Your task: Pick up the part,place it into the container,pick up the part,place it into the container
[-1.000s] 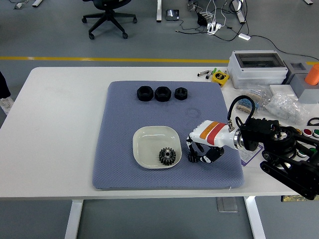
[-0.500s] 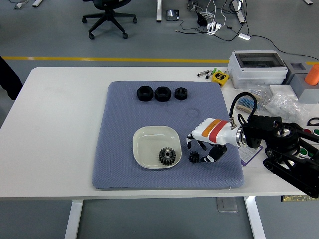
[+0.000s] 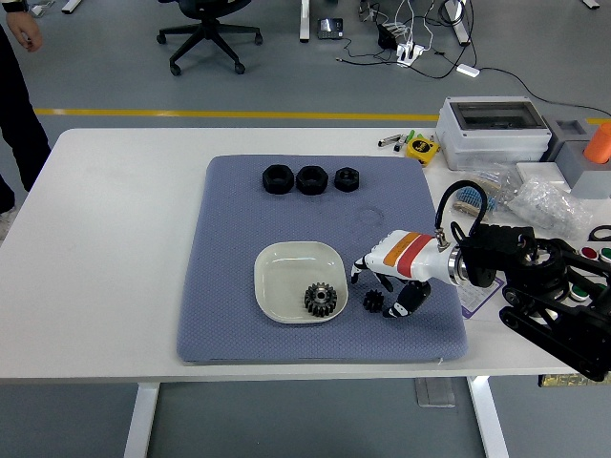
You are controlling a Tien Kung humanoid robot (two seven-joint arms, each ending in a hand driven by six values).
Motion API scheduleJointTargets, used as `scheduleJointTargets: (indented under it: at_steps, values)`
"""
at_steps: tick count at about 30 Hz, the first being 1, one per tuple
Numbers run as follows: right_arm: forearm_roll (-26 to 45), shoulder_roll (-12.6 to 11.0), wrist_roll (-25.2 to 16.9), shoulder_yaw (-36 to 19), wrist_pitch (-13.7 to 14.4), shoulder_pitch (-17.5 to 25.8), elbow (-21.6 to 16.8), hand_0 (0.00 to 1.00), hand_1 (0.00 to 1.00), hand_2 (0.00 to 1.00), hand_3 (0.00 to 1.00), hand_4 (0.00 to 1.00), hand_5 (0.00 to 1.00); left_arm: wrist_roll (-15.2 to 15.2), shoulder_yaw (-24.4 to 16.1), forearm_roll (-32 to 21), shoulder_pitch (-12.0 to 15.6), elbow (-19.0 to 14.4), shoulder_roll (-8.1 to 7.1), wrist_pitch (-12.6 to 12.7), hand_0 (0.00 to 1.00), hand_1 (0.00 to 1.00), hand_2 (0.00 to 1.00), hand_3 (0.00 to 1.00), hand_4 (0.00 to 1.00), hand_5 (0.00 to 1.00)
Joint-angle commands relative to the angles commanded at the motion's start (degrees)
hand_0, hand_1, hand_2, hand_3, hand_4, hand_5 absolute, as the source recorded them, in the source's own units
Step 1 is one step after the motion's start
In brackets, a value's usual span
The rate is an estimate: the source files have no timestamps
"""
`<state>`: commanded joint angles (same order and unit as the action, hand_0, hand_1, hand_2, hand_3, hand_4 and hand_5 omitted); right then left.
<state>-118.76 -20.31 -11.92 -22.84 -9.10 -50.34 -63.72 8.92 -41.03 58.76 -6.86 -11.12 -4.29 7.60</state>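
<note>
Right now the right hand hovers low over the blue-grey mat, just right of the white dish. Its fingers are curled downward around a small black gear that lies on the mat under the palm, with the thumb just to the gear's right. Whether the fingers actually touch the gear cannot be told from this view; the gear appears to rest on the mat rather than be lifted.

A larger dark gear already sits inside the dish, near its lower right corner. The dish's right rim stands between that gear and the small one, with only a narrow strip of mat between the rim and the small gear.

Along the far part of the mat three black nuts lie in a row, well apart from the hand and dish. Nothing lies on the mat between them and the dish.

Beyond the mat's right edge the white table is crowded: a grey box with a clear lid, a yellow tape measure, some pens, a crumpled clear plastic bag and an orange object on a grey block. The robot's black forearm reaches in over this clutter.

At the top left edge a person in dark clothing stands beside the table, away from the mat.
</note>
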Motion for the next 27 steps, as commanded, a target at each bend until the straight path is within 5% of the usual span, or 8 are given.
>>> scheduleJointTargets:
  at_steps: [11,12,27]
  values:
    - [0.7,0.7,-0.1,0.3,1.5,0.3,2.5,0.137,0.222,0.354,0.682,0.845,0.269,0.0,0.1,-0.1,-0.1,0.0,0.04,0.0,0.742,0.695,0.646,0.583,0.642,0.621]
    - [0.8,0.6,-0.2,0.3,1.6,0.4,2.5,0.136,0.217,0.348,0.555,0.744,0.245,0.0,0.1,-0.1,-0.1,0.0,0.04,0.0,0.742,0.695,0.644,0.584,0.643,0.622]
    - [2.0,0.7,-0.6,0.8,2.7,0.9,1.3,0.135,0.218,0.351,0.504,0.715,0.240,0.0,0.1,0.0,-0.1,0.0,0.02,0.0,0.742,0.694,0.644,0.584,0.642,0.622]
